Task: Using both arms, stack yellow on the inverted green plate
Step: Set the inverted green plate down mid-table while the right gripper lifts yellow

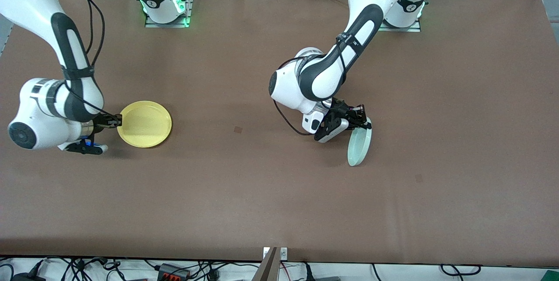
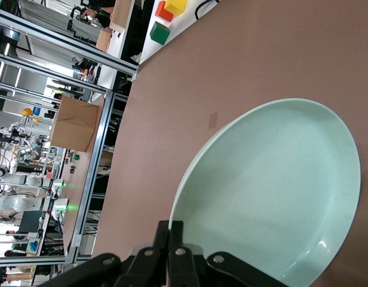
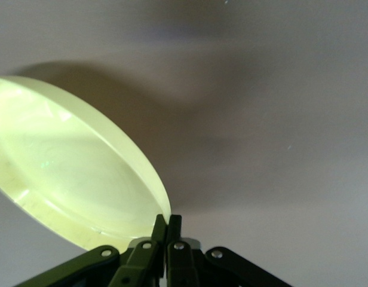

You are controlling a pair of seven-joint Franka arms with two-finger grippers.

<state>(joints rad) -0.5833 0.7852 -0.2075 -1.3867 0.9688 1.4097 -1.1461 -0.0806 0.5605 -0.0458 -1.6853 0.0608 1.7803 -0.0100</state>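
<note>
1. Yellow plate (image 1: 145, 123) sits toward the right arm's end of the table, hollow side up and roughly level. Right gripper (image 1: 119, 120) pinches its rim at the edge nearest the right arm's wrist; in the right wrist view the fingers (image 3: 166, 230) are pressed together on the rim (image 3: 163, 210).
2. Plate casts a shadow on the table (image 1: 262, 185), so it looks slightly lifted or tilted. Can't tell for sure.
3. Inverted green plate (image 1: 360, 141) isn't inverted yet: it stands nearly on edge toward the left arm's end, lower rim at or close to the table surface.
4. Left gripper (image 1: 361, 115) clamps the top rim. Left wrist view shows its fingers (image 2: 171, 234) closed on the edge, hollow face (image 2: 273, 191) toward the camera.
5. Judgement: the edge grip gives a pivot, so the plate can be tipped over onto its face.
6. Yellow is likely held ready for carrying across once green lies face down.
7. Risk: thin rim slipping out of either pinch.
</note>
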